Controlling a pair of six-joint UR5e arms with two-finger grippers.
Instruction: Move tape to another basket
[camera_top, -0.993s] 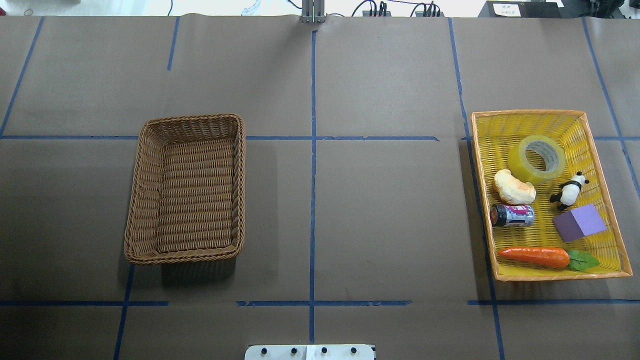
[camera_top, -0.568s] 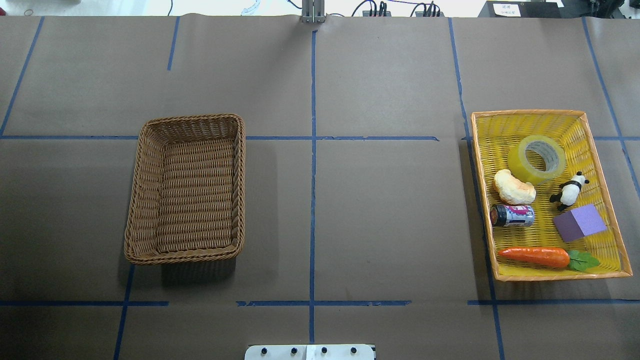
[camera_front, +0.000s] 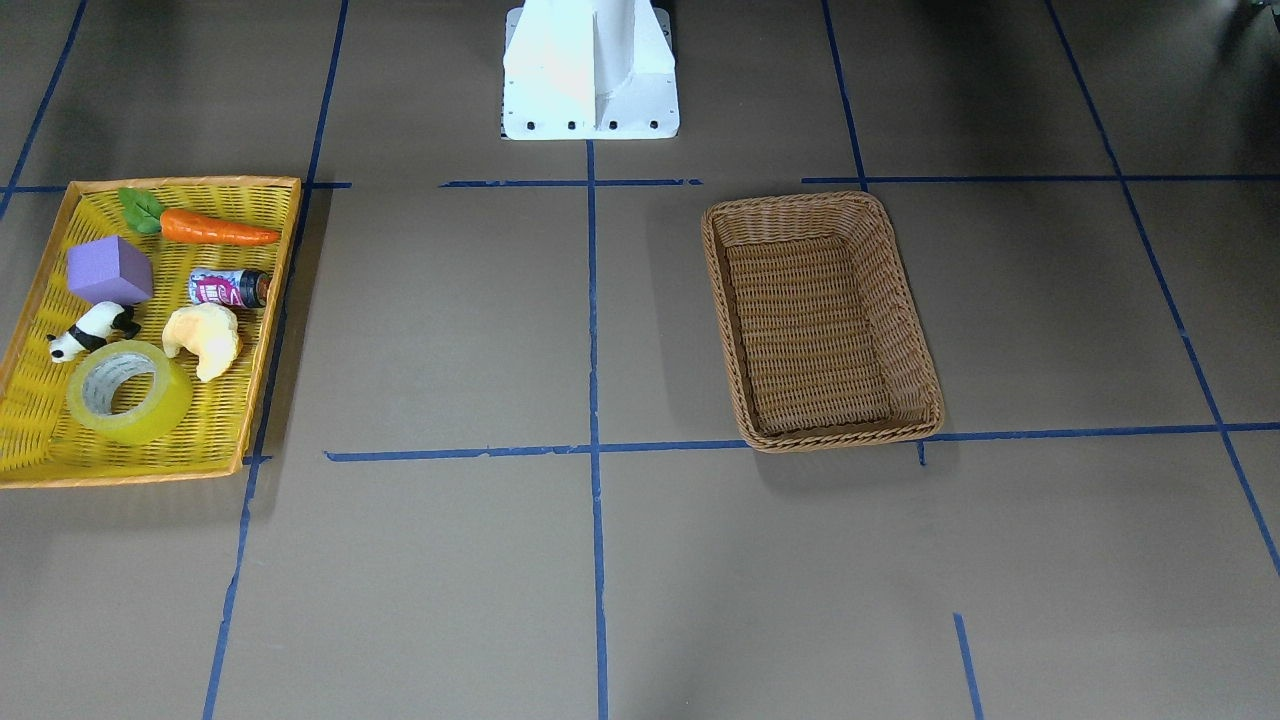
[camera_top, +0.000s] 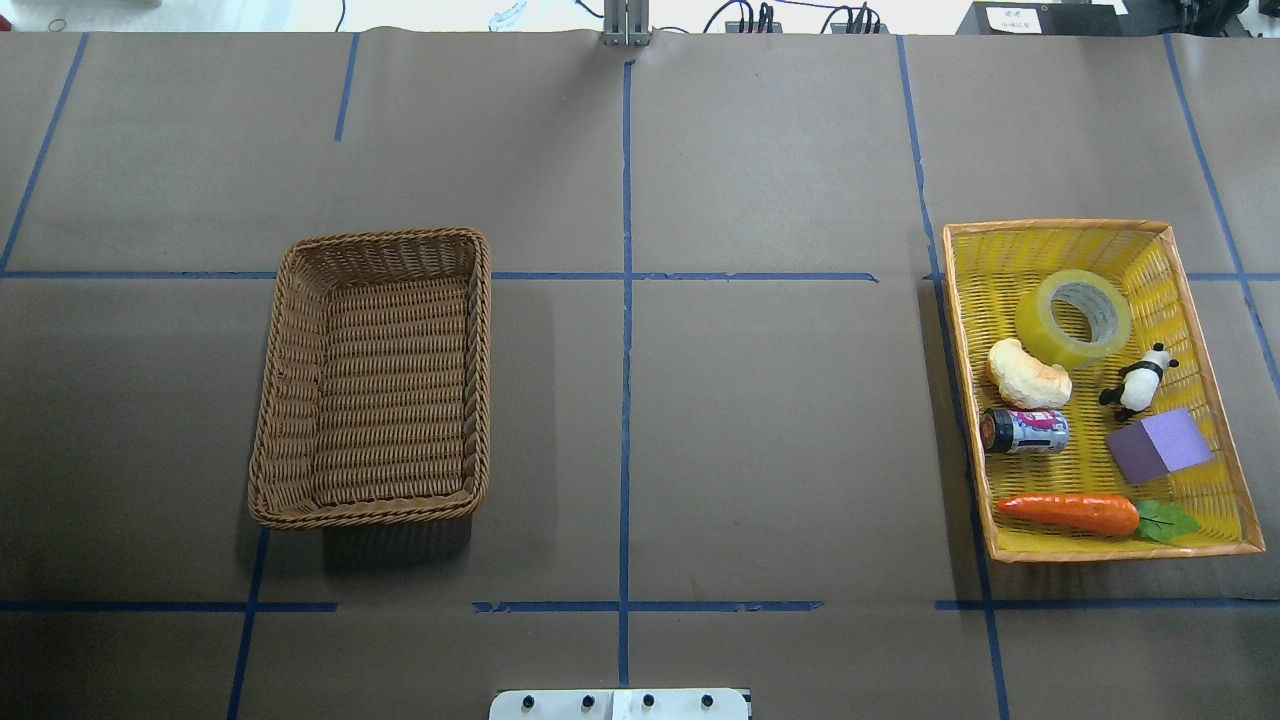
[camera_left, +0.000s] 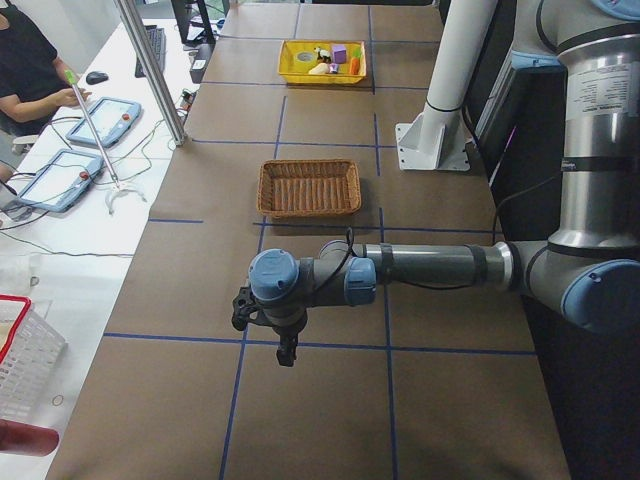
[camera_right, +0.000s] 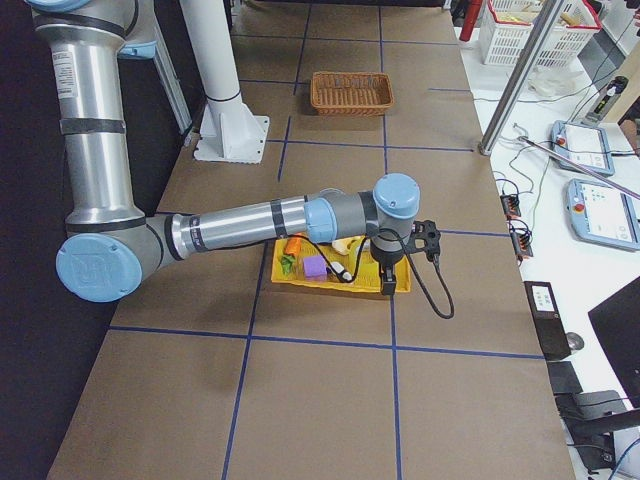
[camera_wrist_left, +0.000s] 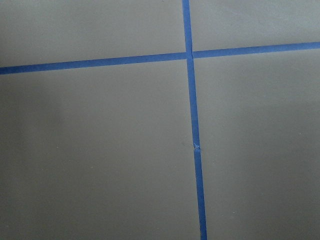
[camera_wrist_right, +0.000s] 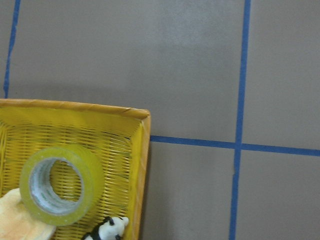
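Yellow tray, right side of the counter, holds from the robot's end outward: carrot, purple block and can, panda figure and bread piece, then the tape lying flat at the far end, just beside the bread. Brown wicker basket, well apart on the left half, woven floor in full view. Right claw hangs above the tray's far corner, left claw over blue lines on bare counter; both claws' fingers are wide apart.

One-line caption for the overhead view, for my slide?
Tape lies in the crowded yellow tray at right; the wicker basket sits apart at left.
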